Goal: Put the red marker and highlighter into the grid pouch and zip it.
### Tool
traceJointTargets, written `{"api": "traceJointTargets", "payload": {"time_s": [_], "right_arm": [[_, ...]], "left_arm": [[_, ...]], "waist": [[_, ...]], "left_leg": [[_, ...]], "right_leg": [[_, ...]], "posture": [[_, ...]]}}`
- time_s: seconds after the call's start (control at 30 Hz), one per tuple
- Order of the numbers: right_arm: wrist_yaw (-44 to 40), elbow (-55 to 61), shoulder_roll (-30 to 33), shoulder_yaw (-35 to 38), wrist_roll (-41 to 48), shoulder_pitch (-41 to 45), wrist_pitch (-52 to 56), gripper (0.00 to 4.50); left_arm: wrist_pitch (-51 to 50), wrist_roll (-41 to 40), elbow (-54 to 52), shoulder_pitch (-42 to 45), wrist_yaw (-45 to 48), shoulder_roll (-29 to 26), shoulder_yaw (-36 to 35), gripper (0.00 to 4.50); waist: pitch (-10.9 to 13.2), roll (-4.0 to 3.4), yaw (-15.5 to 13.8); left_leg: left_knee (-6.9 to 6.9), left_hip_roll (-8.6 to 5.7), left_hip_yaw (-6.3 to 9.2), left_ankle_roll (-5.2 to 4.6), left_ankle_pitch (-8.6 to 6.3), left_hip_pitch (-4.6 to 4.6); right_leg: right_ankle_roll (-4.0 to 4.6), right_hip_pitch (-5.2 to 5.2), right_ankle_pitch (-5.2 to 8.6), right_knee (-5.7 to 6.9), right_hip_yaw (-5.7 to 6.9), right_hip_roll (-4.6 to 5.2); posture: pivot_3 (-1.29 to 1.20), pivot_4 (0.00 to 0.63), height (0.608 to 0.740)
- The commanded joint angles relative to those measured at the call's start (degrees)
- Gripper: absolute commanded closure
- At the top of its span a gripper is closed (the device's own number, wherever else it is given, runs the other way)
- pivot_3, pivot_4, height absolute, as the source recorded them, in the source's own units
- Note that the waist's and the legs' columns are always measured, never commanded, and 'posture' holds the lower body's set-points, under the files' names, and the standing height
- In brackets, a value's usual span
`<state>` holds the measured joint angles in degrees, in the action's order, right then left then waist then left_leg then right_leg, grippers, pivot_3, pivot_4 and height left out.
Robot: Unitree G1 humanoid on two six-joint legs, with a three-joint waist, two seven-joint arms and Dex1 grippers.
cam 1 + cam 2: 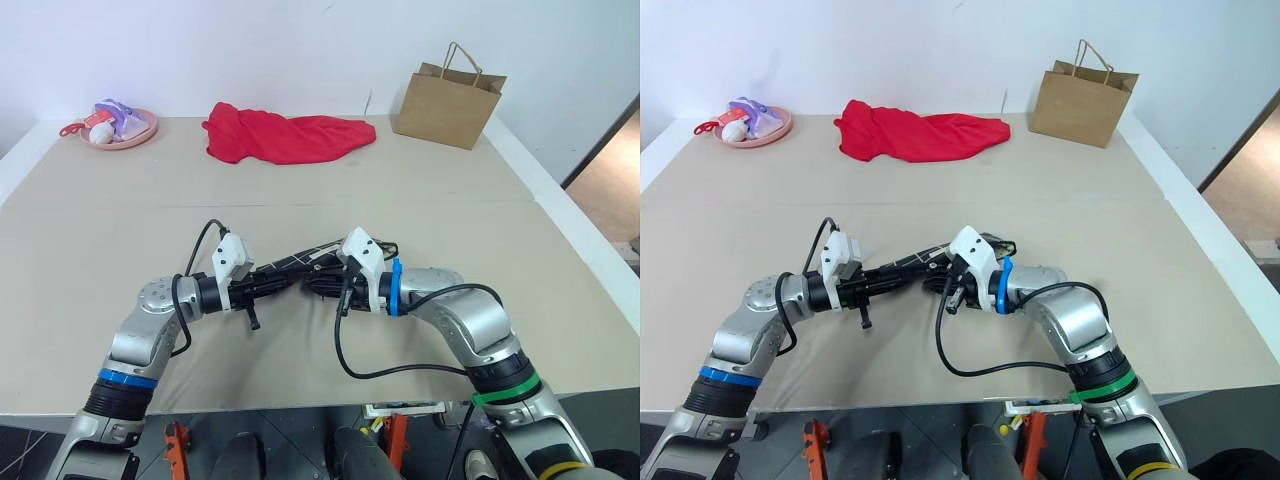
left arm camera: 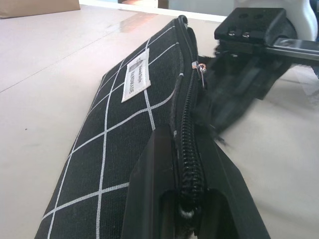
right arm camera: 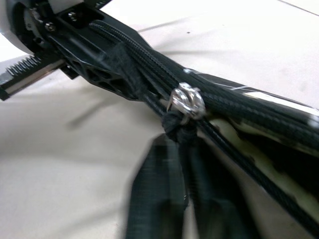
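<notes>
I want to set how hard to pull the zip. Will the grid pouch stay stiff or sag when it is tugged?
Probably floppy: the grid pouch is thin woven fabric, so it should stretch taut only along the line of pull. The left end effector, shut on one end of it, should anchor it. The right end effector pinches the pull cord, which looks soft and may slip.
</notes>
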<state>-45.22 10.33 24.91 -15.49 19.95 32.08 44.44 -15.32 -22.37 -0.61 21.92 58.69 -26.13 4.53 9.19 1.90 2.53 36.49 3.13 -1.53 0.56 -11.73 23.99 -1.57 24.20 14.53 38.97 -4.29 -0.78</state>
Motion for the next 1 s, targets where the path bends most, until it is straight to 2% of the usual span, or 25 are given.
{"api": "traceJointTargets", "payload": {"time_s": [0.03, 0.5, 0.83, 1.0], "right_arm": [[-0.91, 1.38, 0.98, 2.26, 0.67, 1.12, -1.26, 4.45], [-2.92, 9.82, 12.96, 3.29, -0.78, -1.47, -1.12, 4.45], [-5.85, 5.11, 25.94, 11.0, -3.34, -5.57, -5.91, 4.45], [-6.51, 2.74, 27.52, 12.29, -3.78, -6.33, -8.07, 4.45]], "left_arm": [[0.85, -0.14, -1.54, -0.14, -0.45, 0.06, -0.45, 4.5], [0.69, -0.35, -1.6, -0.36, -0.86, 0.09, -0.48, 4.5], [0.33, -0.45, -1.86, -0.29, -0.81, -0.2, -0.56, 4.5], [0.16, -0.49, -1.79, 0.07, -0.71, -0.23, -0.47, 4.5]], "waist": [[0.0, 0.0, 0.0], [0.0, 0.0, 0.0], [0.0, 0.0, -0.04], [0.0, 0.0, 0.05]], "left_leg": [[0.0, 0.0, 0.0, 0.0, 0.0, 0.0], [0.0, -0.05, 0.02, 0.0, 0.0, 0.01], [0.03, -0.17, 0.01, 0.0, 0.0, 0.06], [0.01, -0.14, 0.02, -0.01, 0.0, 0.03]], "right_leg": [[0.0, 0.0, 0.0, 0.0, 0.0, 0.0], [-0.03, 0.0, 0.02, 0.0, 0.01, 0.04], [-0.11, 0.0, 0.04, -0.02, 0.0, 0.16], [-0.09, 0.0, 0.04, -0.02, 0.0, 0.11]], "posture": [[0.0, 0.15, 0.74], [0.0, 0.15, 0.74], [0.0, 0.15, 0.74], [0.0, 0.15, 0.74]]}}
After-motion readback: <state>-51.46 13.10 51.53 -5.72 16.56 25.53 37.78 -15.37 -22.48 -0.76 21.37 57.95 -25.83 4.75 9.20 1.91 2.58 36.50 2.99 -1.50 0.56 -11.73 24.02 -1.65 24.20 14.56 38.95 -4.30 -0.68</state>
